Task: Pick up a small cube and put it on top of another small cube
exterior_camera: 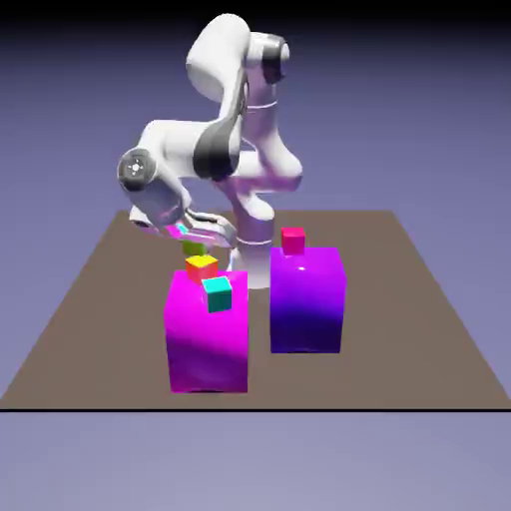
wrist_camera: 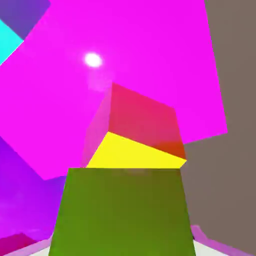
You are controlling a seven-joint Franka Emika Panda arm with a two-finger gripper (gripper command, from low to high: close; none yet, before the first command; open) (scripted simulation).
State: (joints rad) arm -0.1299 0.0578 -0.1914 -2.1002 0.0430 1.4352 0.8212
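Centrally, the gripper [exterior_camera: 192,240] is closed on the small cube [exterior_camera: 194,248], an olive-green block with no long axis, since all its edges look equal. In the exterior view only a sliver of olive shows below the white hand, just above another small cube [exterior_camera: 201,266], whose yellow top and orange-red sides are plain. Whether the 2 touch cannot be told from this view.

In the hand view the small cube [wrist_camera: 122,212] fills the lower middle as a broad olive face, squarely upright in the picture, and hides the gripper's tips. Beyond its upper edge lies another small cube [wrist_camera: 135,150], turned at an angle to the held one: its yellow face appears as a slanted wedge and its red side points toward the picture's upper right. The 2 cubes are therefore not aligned edge to edge.

Another small cube rests on the magenta block [exterior_camera: 207,334], near that block's far edge. A cyan cube [exterior_camera: 218,293] sits on the same top, toward the exterior view's right and nearer the camera, apart from the orange-red one. A violet block [exterior_camera: 306,299] stands just beside the magenta block on the exterior view's right, carrying 1 pinkish-red cube [exterior_camera: 292,240]. Both blocks stand on the brown table [exterior_camera: 419,319].
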